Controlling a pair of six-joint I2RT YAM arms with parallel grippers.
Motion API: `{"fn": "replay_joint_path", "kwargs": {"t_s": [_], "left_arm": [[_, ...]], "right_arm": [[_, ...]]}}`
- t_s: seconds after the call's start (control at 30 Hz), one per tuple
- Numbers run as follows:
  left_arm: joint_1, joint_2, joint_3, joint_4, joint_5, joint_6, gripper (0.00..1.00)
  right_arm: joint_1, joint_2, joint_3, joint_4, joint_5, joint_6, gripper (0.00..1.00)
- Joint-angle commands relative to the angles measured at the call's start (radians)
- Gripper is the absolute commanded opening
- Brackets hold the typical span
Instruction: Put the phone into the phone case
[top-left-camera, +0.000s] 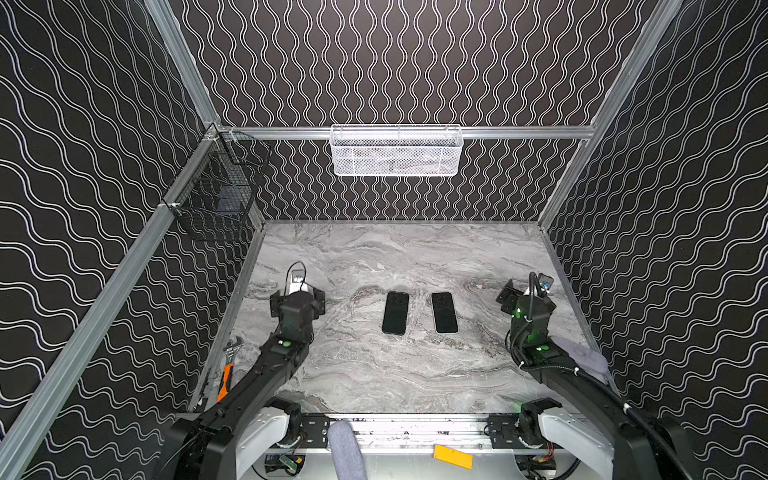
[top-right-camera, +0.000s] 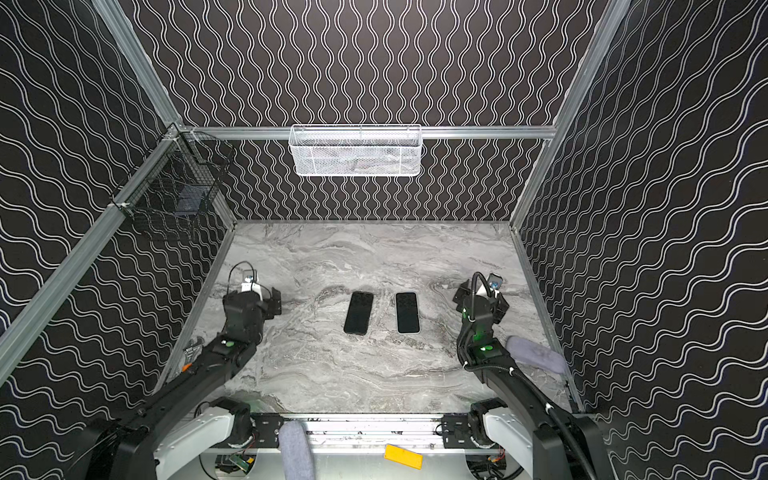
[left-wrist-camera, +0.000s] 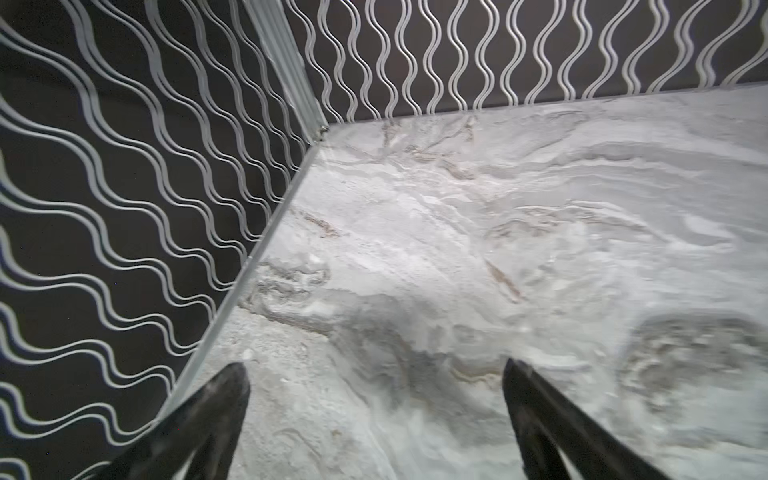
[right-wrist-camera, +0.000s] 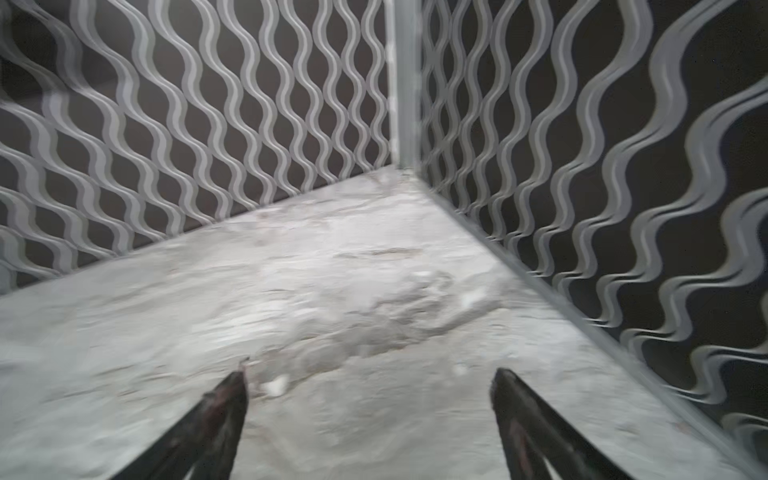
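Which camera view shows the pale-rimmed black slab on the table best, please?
Both top views: the pale-rimmed slab lies flat and unobstructed beside the darker slab. Neither wrist view shows it, only marble table and patterned wall.

- My top views look steeply down from the near side, both taking in the whole counter (top-left-camera: 374, 374).
- Each wrist view hangs low and close, facing a far corner (left-wrist-camera: 322, 133) past its jaws.
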Motion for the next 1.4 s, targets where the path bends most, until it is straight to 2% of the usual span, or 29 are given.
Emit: {"fn": "replay_joint_path", "kwargs": {"t_s": [0.0, 0.1, 0.23, 0.3, 0.37, 0.4, 0.47, 0.53, 0.6, 0.67, 0.7, 0.73, 0.77, 0.83, 0.9, 1.0, 1.37], "left_arm": [[0.03, 0.033, -0.047, 0.307, -0.008, 0.014, 0.99], [0.082, 0.128, -0.08, 0.462, 0.093, 0.015, 0.98], [0.127, 0.279, -0.059, 0.601, 0.132, 0.07, 0.99], [0.171, 0.281, -0.014, 0.495, 0.219, 0.02, 0.99], [0.224, 0.307, -0.04, 0.592, 0.309, -0.052, 0.98], [0.24, 0.34, -0.059, 0.68, 0.354, -0.056, 0.99], [0.244, 0.396, -0.056, 0.721, 0.375, -0.05, 0.99], [0.244, 0.41, -0.017, 0.656, 0.475, -0.012, 0.99], [0.243, 0.47, -0.028, 0.739, 0.539, 0.008, 0.98], [0.243, 0.536, -0.077, 0.909, 0.518, 0.01, 0.98], [0.243, 0.507, -0.065, 0.828, 0.518, 0.006, 0.99], [0.243, 0.5, -0.046, 0.783, 0.529, 0.014, 0.99], [0.242, 0.52, -0.035, 0.8, 0.528, 0.014, 0.98], [0.223, 0.514, -0.009, 0.733, 0.472, 0.012, 0.98], [0.196, 0.526, 0.0, 0.746, 0.424, 0.032, 0.99], [0.178, 0.525, 0.01, 0.727, 0.409, 0.051, 0.99], [0.175, 0.523, 0.013, 0.715, 0.412, 0.051, 0.99]], "right_arm": [[-0.035, 0.067, -0.044, 0.221, 0.097, -0.057, 0.94], [-0.053, 0.162, -0.12, 0.41, 0.068, -0.04, 0.94], [-0.069, 0.32, -0.233, 0.869, 0.008, -0.125, 0.95], [-0.096, 0.39, -0.249, 0.985, -0.019, -0.117, 0.96], [-0.115, 0.453, -0.243, 1.04, -0.06, -0.128, 0.97], [-0.115, 0.462, -0.237, 1.038, -0.099, -0.149, 0.97], [-0.117, 0.431, -0.202, 0.896, -0.175, -0.145, 0.97], [-0.131, 0.424, -0.149, 0.769, -0.274, -0.15, 0.97], [-0.155, 0.474, -0.122, 0.791, -0.343, -0.164, 0.97], [-0.176, 0.529, -0.111, 0.822, -0.343, -0.147, 0.99], [-0.178, 0.538, -0.111, 0.833, -0.347, -0.162, 1.0], [-0.177, 0.522, -0.097, 0.772, -0.349, -0.154, 1.0], [-0.179, 0.511, -0.081, 0.717, -0.352, -0.139, 1.0], [-0.18, 0.511, -0.069, 0.699, -0.355, -0.131, 1.0], [-0.181, 0.53, -0.079, 0.761, -0.356, -0.151, 1.0], [-0.18, 0.519, -0.074, 0.725, -0.354, -0.144, 1.0], [-0.186, 0.532, -0.057, 0.71, -0.373, -0.141, 1.0]]}}
